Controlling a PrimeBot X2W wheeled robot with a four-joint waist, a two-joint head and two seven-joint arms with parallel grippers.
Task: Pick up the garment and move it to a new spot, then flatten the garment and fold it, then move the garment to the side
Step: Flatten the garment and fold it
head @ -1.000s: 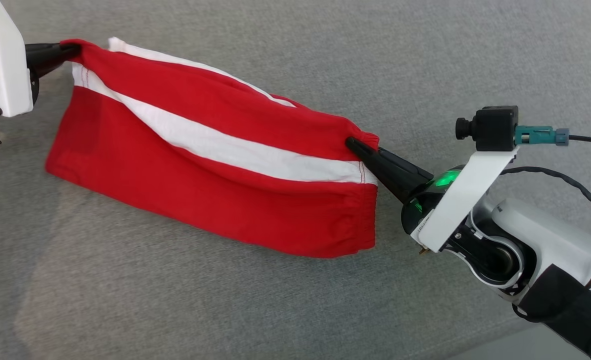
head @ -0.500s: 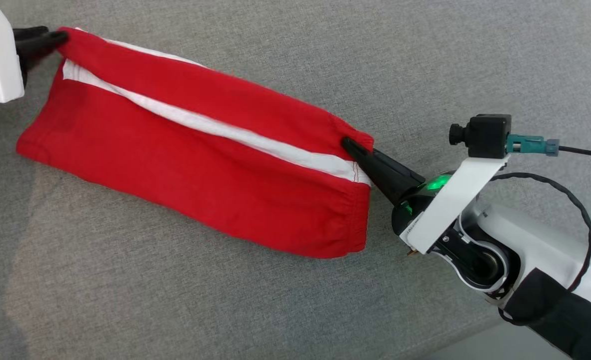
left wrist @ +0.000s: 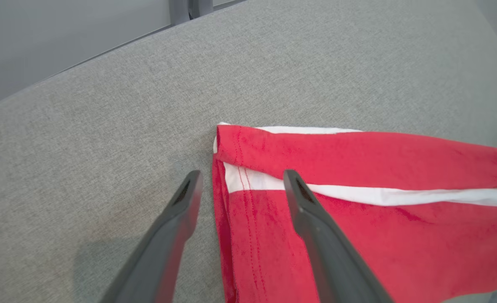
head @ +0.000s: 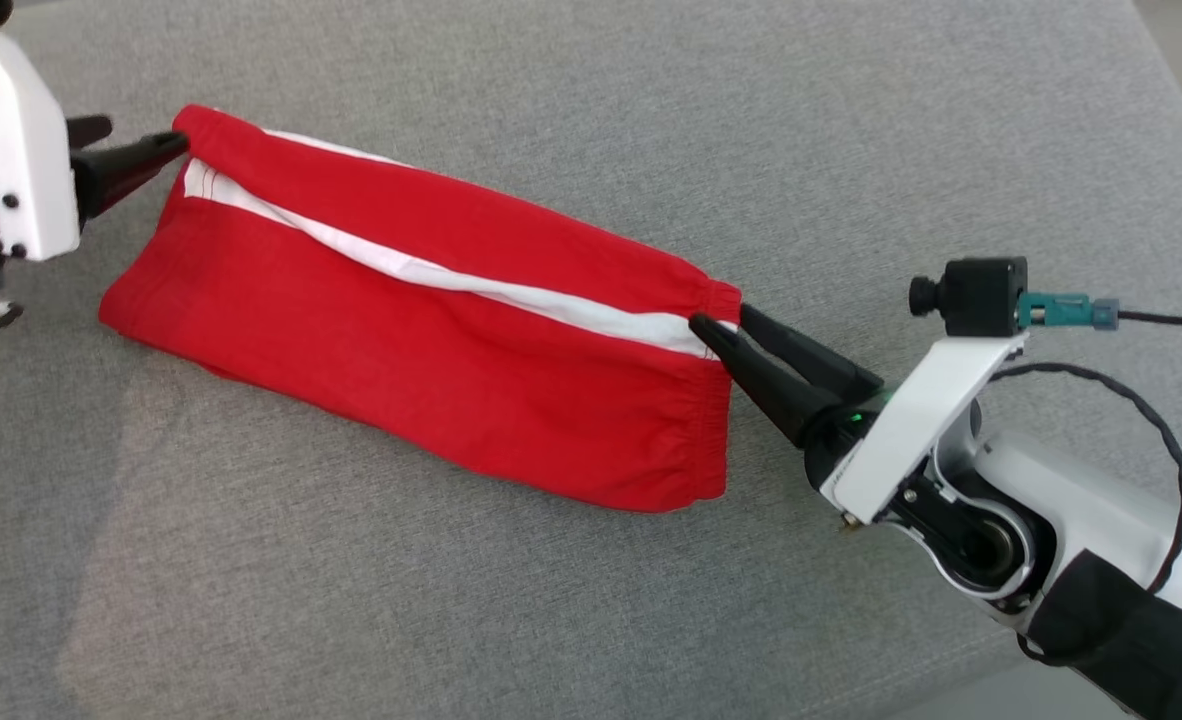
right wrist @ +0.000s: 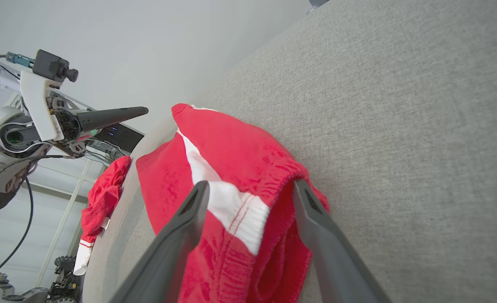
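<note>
The red cloth garment [head: 431,330] with a white band lies folded lengthwise on the grey woven cushion [head: 651,120], running from 10 o'clock to 4 o'clock in the head view. The left gripper [head: 141,137] at its 10 o'clock end and the right gripper [head: 721,316] at its gathered 3 o'clock end both have their fingers apart, clamping nothing. The right wrist view adds a second crumpled red cloth [right wrist: 105,189] at 9 o'clock, its lower part hard to make out. The left wrist view cuts the garment off at 3 o'clock.

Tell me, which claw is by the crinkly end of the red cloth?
The right gripper: open, it straddles the garment's gathered elastic end. The left gripper sits at the flat, stitched end.
</note>
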